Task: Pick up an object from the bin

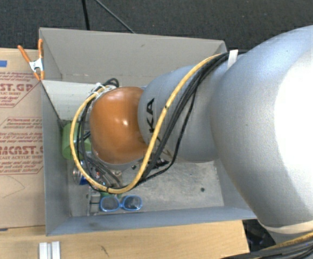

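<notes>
- Grey metal bin (56, 198): rectangular and open-topped. Its speckled grey floor lies bare in the right half, toward the front wall.
- Pale grey robot arm (264, 117): a large rounded casing that enters from the right. It stands over the right and middle of the bin and hides what lies under it.
- Glossy orange domed cover (116, 125): fixed on the wrist, over the left-centre of the bin. It blocks the view straight down.
- Yellow and black cable bundle (167, 107): runs along the wrist from the arm and loops round the left and lower sides of the orange cover.
- Gripper (98, 172): some metal parts show under the cover's lower-left edge, low in the left part of the bin. Whether it is open, closed or gripping anything cannot be told.
- Pale green rounded thing (65, 139): against the left wall, just beside the cover's left edge, partly behind the cable loop.
- Small dark blue piece (82, 180): below the green thing, just beside the gripper's metal parts. Its kind cannot be told.
- Translucent blue round-rimmed toy spectacles (122, 203): flat on the floor by the front wall, just below the cable loop.
- Small greyish-green piece (94, 201): just left of the spectacles, too indistinct to identify.
- Thing to be picked: which one lies under the gripper cannot be told. The nearest are the green thing, the dark blue piece and the spectacles, all in the left front part of the bin.
</notes>
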